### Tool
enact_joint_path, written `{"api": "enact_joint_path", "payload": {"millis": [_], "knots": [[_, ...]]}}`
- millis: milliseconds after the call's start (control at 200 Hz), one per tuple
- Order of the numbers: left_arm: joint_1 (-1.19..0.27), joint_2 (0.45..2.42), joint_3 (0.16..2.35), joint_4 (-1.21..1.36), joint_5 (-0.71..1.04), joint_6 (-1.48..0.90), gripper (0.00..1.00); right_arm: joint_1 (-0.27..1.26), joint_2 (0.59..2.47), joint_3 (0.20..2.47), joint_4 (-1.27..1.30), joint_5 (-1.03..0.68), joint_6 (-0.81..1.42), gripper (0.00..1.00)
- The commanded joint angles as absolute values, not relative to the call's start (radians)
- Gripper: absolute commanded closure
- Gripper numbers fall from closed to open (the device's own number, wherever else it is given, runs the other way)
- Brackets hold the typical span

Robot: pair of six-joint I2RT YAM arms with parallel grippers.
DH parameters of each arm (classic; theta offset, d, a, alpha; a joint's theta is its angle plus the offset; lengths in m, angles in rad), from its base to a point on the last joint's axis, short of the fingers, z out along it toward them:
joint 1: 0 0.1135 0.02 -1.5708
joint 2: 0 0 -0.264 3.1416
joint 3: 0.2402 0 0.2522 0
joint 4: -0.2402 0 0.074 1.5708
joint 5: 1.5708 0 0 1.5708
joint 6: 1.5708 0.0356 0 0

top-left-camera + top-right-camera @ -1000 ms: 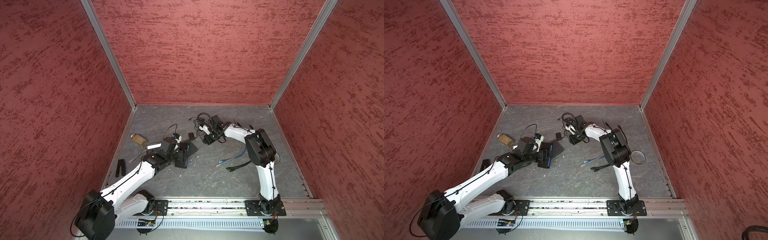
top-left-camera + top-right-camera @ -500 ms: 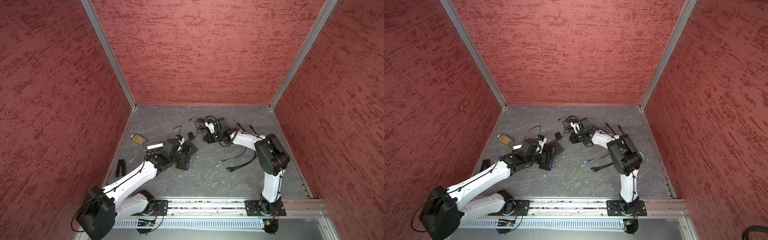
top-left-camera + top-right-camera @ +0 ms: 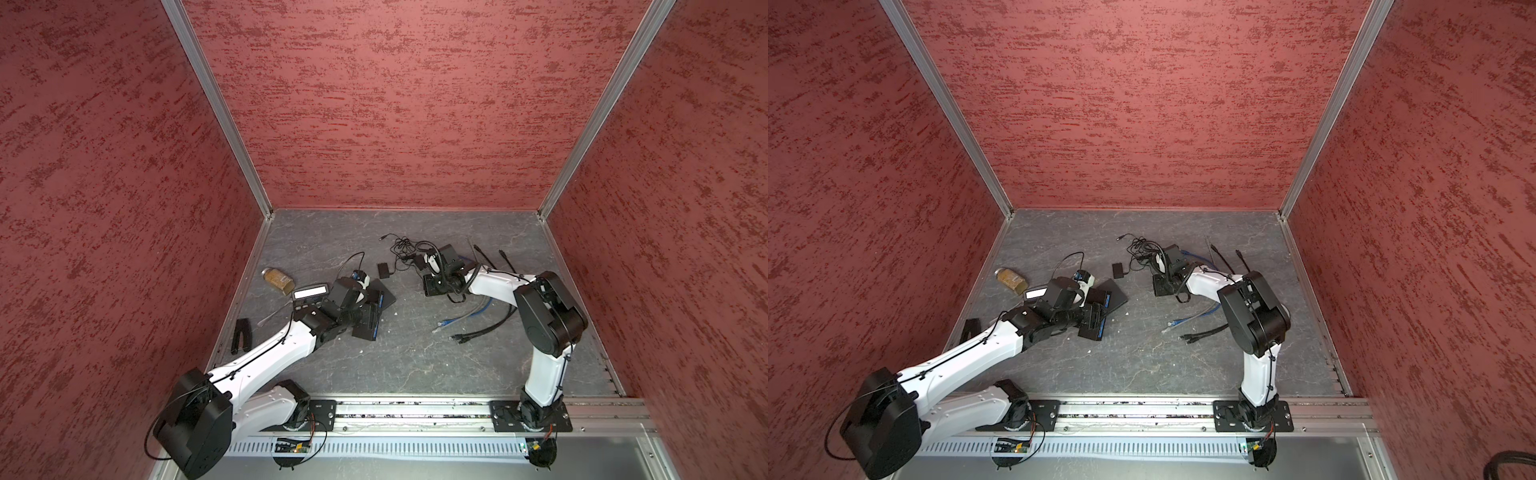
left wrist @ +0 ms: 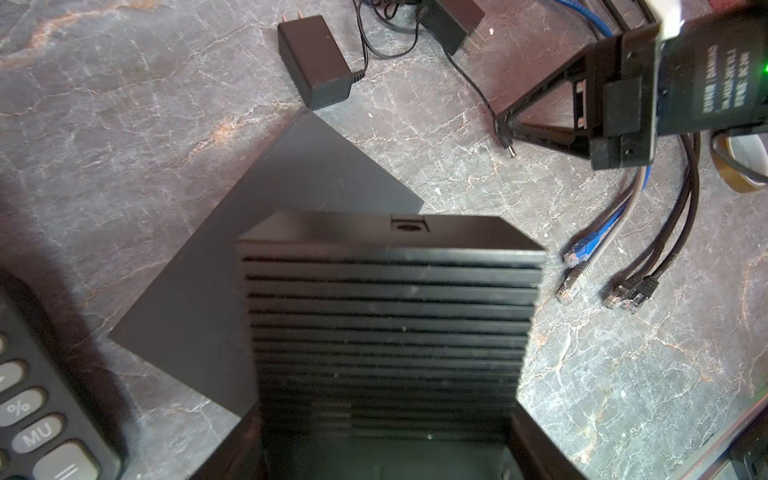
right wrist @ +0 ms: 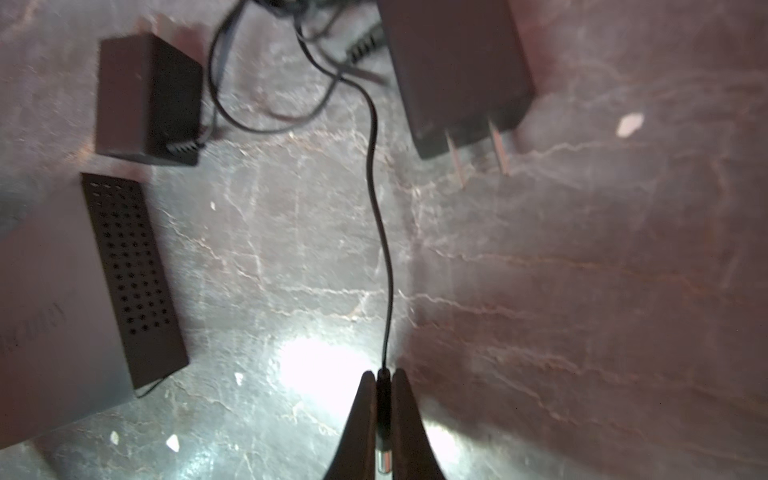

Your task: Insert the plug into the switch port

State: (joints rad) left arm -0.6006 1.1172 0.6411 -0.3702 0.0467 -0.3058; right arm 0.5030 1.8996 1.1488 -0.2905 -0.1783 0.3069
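Left side first: the left tool (image 3: 368, 318) has its jaws spread wide and set against both flanks of a black ribbed metal switch box (image 4: 390, 316). That is a firm hold on a broad body. The end face of the switch points away from the wrist camera, and on it sits a small round socket (image 4: 408, 226), open and unfilled. In the left wrist view the switch overlaps a flat dark square box (image 4: 257, 232) lying on the grey marbled bench (image 3: 415, 361).

Over to the right tool (image 5: 384, 376): pinched almost completely together on a thin black barrel plug (image 5: 383, 407). Its silver tip pokes out toward the wrist, and its slim cable runs off toward a tangle between a boxy black wall adapter (image 5: 149, 95) and a second adapter with two bare prongs (image 5: 461, 70).

So the plug is in hand but not in the socket. In both top views the right tool sits off to the right of the switch, well apart from it. Loose network cables in blue, grey and black (image 4: 582, 253) lie nearby on the bench, and a dark calculator (image 4: 37, 415) sits by the left tool.
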Motion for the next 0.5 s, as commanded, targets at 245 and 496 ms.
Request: {"api": "enact_joint_path", "payload": {"millis": [245, 496], "knots": [[-0.604, 1.115, 0.649, -0.311, 0.039, -0.295, 0.48, 0.504, 1.938, 1.230, -0.509, -0.060, 0.259, 0.78], [-0.604, 1.117, 0.644, -0.310, 0.040, -0.295, 0.48, 0.504, 1.964, 1.314, -0.598, -0.013, 0.207, 0.66]]}}
